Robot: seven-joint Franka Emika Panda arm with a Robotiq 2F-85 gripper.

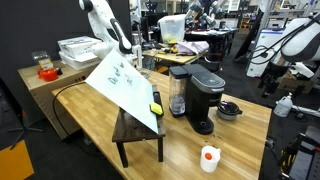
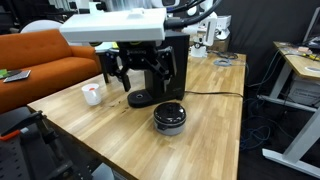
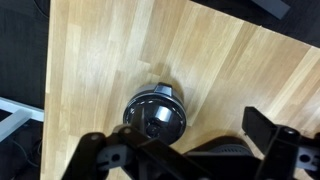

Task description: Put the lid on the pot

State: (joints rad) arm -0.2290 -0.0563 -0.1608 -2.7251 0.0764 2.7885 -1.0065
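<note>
Claw (image 2: 140, 76) hangs pointing down, fingers spread wide, empty; arm (image 1: 103, 24) raised.

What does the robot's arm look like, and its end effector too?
The arm is white, made of rounded sections with black joints. The end effector is black, with two chunky fingers built from linked bars. A flat white box sits just above it. No writing is readable.
</note>
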